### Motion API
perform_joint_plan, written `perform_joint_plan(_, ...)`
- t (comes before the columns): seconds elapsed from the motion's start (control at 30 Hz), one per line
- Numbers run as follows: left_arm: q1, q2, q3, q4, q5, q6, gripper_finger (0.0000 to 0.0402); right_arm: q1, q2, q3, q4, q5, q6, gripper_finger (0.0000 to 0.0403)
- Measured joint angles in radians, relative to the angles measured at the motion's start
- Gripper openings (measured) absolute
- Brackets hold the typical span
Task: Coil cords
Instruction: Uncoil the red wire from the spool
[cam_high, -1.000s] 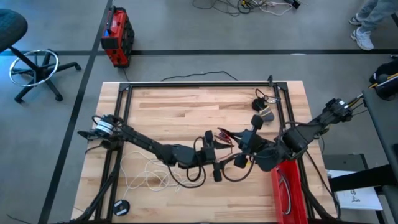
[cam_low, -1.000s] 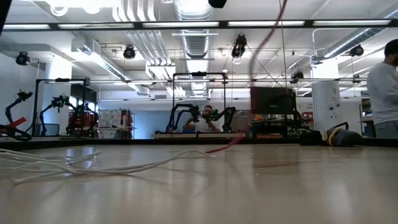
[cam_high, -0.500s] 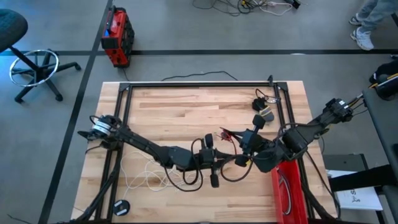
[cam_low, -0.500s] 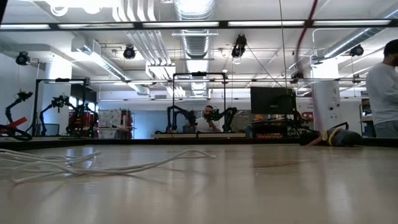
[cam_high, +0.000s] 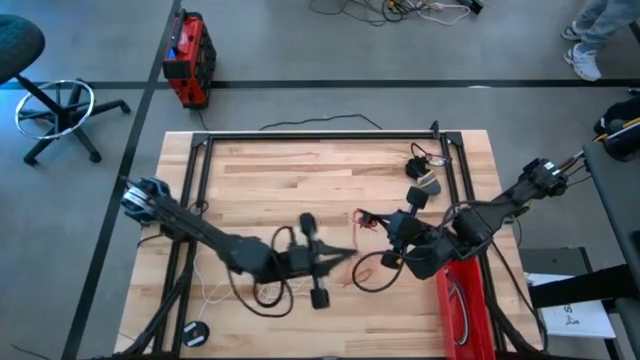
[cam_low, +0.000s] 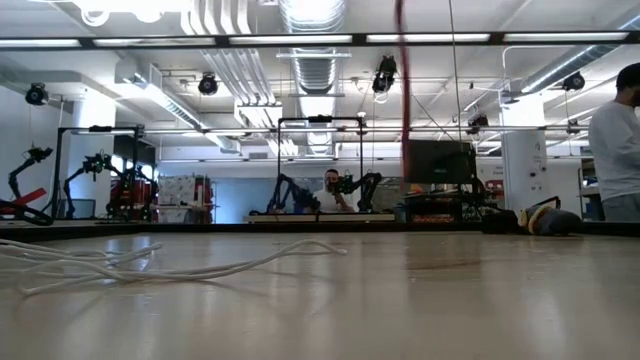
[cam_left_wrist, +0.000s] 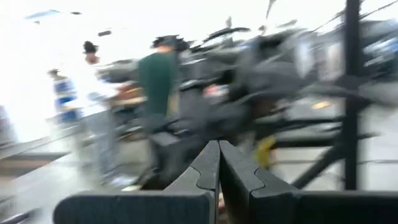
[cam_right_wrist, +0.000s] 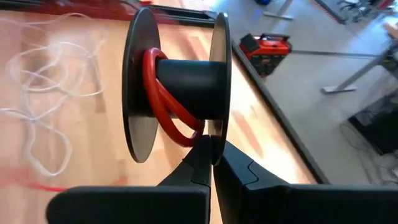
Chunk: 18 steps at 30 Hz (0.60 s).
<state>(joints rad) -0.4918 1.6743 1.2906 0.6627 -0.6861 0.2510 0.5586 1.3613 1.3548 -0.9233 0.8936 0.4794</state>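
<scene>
A black spool (cam_right_wrist: 186, 81) with the red cord (cam_right_wrist: 163, 99) wound on its core is lifted over the table's right half, and my right gripper (cam_high: 398, 238) is shut on it. From the spool the red cord (cam_high: 362, 262) hangs down loose; my left gripper (cam_high: 343, 254) is shut at mid-table. The low view shows a stretch of this cord (cam_low: 402, 60) running straight up and down, out of the picture's top. The white cord (cam_high: 222, 288) lies in loose loops on the near left of the table. My left gripper has nothing at its shut fingertips (cam_left_wrist: 218, 198). My right gripper pinches the rim of one spool flange (cam_right_wrist: 215, 132) between its two fingers, edge-on. The spool is lifted clear, its axle about level.
A black item with a cable and a grey-and-yellow item lie at the far right beside the black frame rail (cam_high: 462, 180). A red case (cam_high: 463, 305) sits at the near right corner, a black disc (cam_high: 195, 332) at the near left. A person (cam_low: 615, 150) stands beyond the table.
My left gripper has swung fast toward the table's left and near edges, leaving the red cord hanging from the spool. The cord's slack, which lay slanting down onto the table, has come up clear and now shows upright. The spool has stayed put.
</scene>
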Motion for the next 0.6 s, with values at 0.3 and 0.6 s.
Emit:
perform_joint_plan(0.3,-0.031,-0.223,-0.28,-0.059,-0.121,-0.1,0.0,0.047,-0.005,0.013,0.013,-0.021,-0.051,0.0)
perform_joint_plan(0.6,0.006,-0.166,-0.441,0.226,0.075,-0.098,0.0011,0.05,-0.006,0.015,0.202,0.006,-0.254,0.0)
